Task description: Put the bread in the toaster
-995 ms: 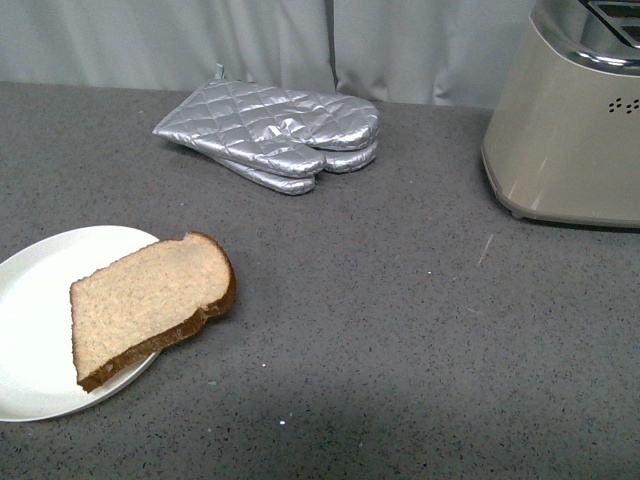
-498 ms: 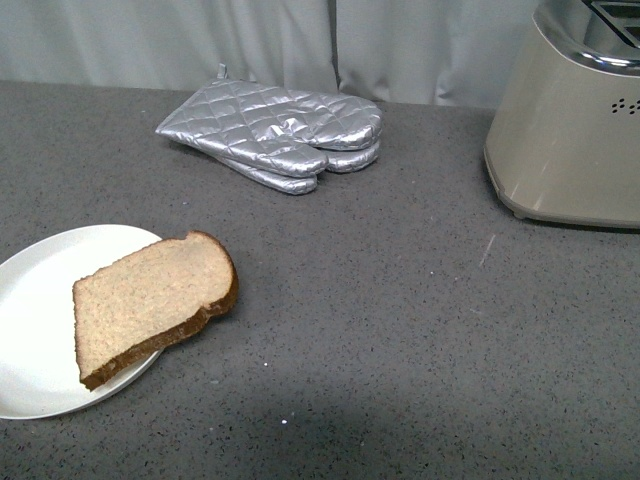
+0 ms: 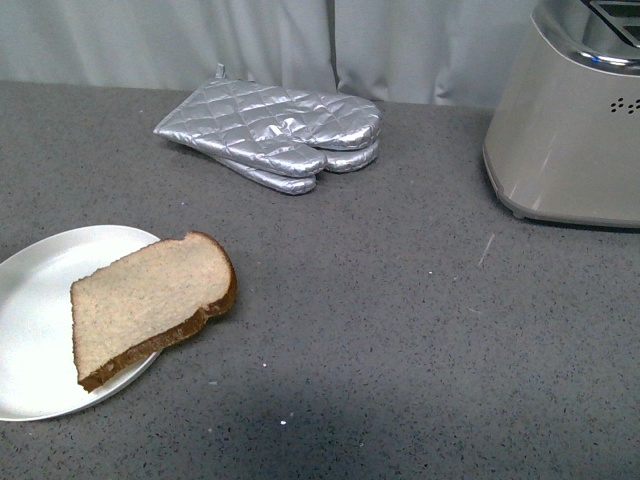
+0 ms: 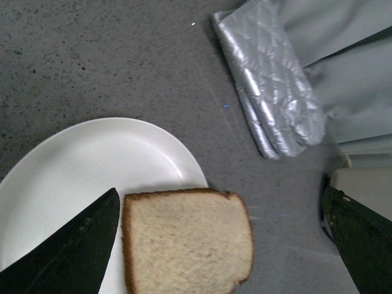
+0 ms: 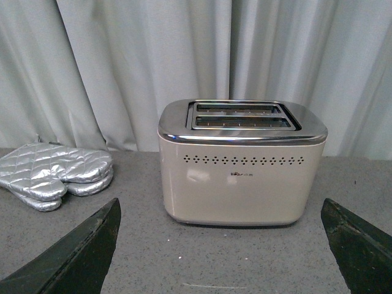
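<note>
Brown-crusted bread (image 3: 150, 305) flat on plate (image 3: 35, 300), rounded end overhanging the rim; well apart from toaster (image 3: 570, 130) at far right of worktop (image 3: 380, 330). Left gripper (image 4: 219, 196) spread wide, off to the side of the slice, right gripper (image 5: 220, 205) equally wide, facing the slots. Best lowered left, pinching the overhanging crust lightly, without dragging the plate.
</note>
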You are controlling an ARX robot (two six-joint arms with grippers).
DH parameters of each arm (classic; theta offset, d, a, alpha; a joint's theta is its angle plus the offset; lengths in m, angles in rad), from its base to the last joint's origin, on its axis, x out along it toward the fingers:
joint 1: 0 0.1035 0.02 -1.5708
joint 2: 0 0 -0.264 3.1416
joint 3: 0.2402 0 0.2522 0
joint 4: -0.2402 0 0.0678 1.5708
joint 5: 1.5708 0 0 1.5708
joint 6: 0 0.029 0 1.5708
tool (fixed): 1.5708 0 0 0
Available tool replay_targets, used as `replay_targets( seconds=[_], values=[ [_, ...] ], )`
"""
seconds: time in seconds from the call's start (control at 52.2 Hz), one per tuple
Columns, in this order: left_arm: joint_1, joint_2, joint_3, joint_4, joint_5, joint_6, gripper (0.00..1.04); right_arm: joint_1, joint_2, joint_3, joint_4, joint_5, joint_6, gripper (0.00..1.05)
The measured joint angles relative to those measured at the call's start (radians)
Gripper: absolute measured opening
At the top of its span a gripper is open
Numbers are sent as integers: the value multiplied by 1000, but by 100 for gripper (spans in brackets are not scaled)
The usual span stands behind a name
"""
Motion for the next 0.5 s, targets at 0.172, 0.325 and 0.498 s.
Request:
replay_targets(
  seconds=[0.172, 0.325, 0.498],
  values=[
    [66, 289, 148, 31, 0, 92, 98, 0, 0, 0, 0, 0, 0, 95],
    [106, 408, 232, 29, -2, 168, 98, 0, 0, 0, 0, 0, 0, 95],
    [154, 491, 301, -18, 24, 314, 98, 0, 0, 0, 0, 0, 0, 95]
  ],
)
